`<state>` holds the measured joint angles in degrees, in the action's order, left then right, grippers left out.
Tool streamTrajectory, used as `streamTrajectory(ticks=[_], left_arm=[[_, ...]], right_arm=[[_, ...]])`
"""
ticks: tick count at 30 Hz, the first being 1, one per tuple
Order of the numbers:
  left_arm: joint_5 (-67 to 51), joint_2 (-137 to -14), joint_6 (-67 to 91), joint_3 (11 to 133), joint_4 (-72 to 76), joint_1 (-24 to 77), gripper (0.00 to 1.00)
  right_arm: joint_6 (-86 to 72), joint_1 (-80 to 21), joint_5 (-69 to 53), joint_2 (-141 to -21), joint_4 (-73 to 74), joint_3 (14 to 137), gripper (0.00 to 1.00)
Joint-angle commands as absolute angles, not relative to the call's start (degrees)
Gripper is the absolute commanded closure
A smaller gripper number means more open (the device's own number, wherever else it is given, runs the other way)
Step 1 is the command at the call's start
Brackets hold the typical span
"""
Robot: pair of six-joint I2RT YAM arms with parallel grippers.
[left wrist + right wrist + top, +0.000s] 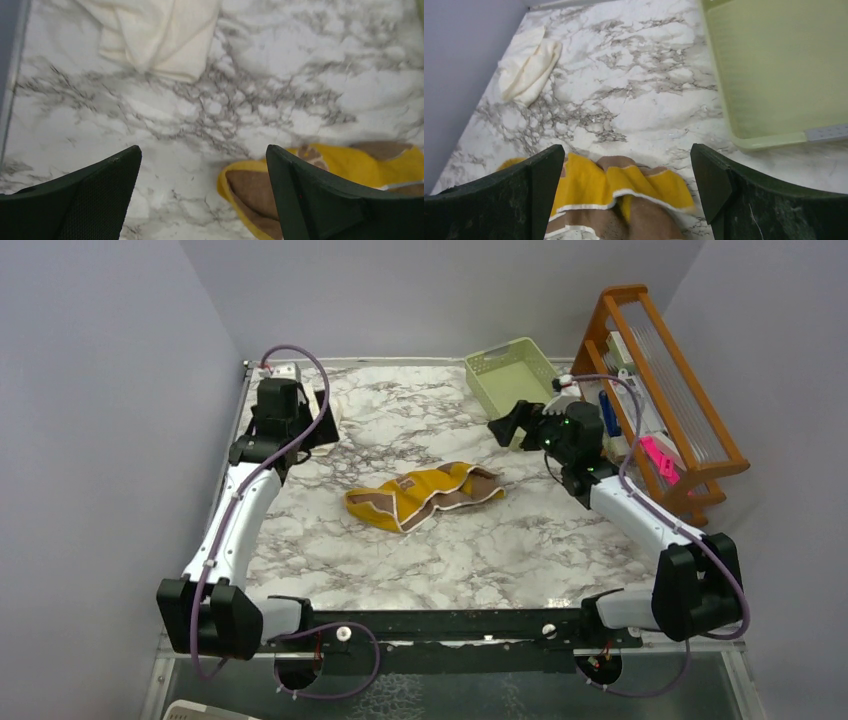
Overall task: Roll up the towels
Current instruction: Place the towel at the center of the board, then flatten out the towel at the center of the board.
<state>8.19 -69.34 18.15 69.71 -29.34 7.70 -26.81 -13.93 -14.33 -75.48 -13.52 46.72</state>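
- Towels are lying unrolled: a mustard-yellow and tan-brown towel [478, 485] is sitting bunched together mid-counter, and a cream-white towel [526, 67] is lying crumpled at the far left, beside the wall [464, 60].
- Wide open and empty, the left gripper [202, 155] is hanging over bare counter [300, 75] at the far left, near the cream-white towel; the right gripper [626, 150] is gaping open too, holding nothing, just beyond the yellow-and-brown towel's far right end.
- Pinching into the tangle is risking lifting several layers of the towel at once, since its folds are overlapping.
- Rolling without flattening first is heading for a lopsided roll that is springing loose.
- Close to the right gripper, the green basket [774, 75] is sitting; a careless rightward sweep is risking nudging it.
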Motion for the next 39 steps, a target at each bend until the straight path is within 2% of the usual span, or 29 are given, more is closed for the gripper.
streamTrajectory(ticks=[1, 7, 16, 19, 28, 39], left_arm=[[-5.81, -69.08, 16.01, 66.08, -33.13, 6.84, 0.01], [-11.88, -67.57, 15.34, 59.65, -34.82, 9.28, 0.05], [-13.39, -65.05, 23.31, 45.07, -31.18, 16.1, 0.12], [-10.23, -66.08, 24.18, 44.91, -31.3, 19.02, 0.14], [-4.71, -70.85, 21.19, 46.66, -31.7, 19.25, 0.14], [2.26, -78.54, 17.65, 52.36, -31.84, 19.25, 0.18]], right_arm=[[-16.27, -22.38, -4.23, -79.8, -2.69, 50.89, 0.01], [-18.51, -26.0, -1.41, -82.3, 7.05, 48.44, 0.1], [-17.59, -26.0, 5.74, -82.17, 10.57, 43.8, 0.13], [-17.04, -26.01, 7.03, -84.3, 10.39, 45.19, 0.16], [-14.33, -26.09, 4.63, -91.35, 6.79, 51.36, 0.24], [-10.84, -26.27, -0.48, -96.06, 4.67, 56.93, 0.24]])
